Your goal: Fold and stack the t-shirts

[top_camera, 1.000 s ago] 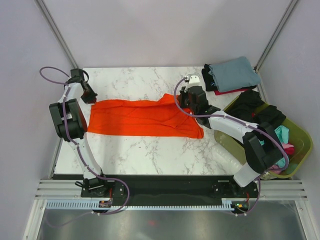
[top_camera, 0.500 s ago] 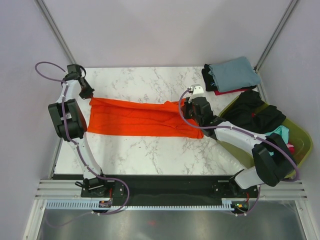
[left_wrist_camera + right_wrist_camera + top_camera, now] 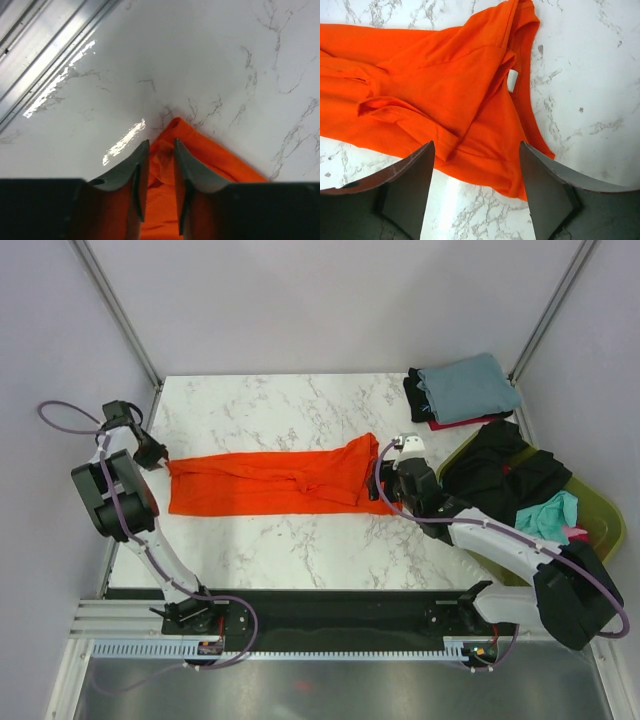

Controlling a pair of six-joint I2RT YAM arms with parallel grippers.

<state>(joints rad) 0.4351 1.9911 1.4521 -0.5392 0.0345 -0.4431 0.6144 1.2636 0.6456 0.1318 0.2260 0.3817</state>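
Note:
The bright orange t-shirt (image 3: 270, 480) (image 3: 445, 75) (image 3: 220, 162) lies as a long band across the marble table (image 3: 300, 405), wrinkled near its middle. My left gripper (image 3: 152, 453) (image 3: 161, 145) is at the shirt's left end, its jaws a narrow gap apart with the cloth's corner lying between them. At the collar end hovers my right gripper (image 3: 390, 488) (image 3: 476, 145), wide open and holding nothing. A folded grey-blue t-shirt (image 3: 470, 387) tops a stack over black and red ones at the back right.
An olive-green basket (image 3: 603, 508) at the right edge holds loose black, teal and pink clothes. A metal rail (image 3: 40, 50) runs along the table's left edge, close to my left gripper.
Both arms stretched the orange shirt out and laid it down. Both grippers have gone from shut on the cloth to open.

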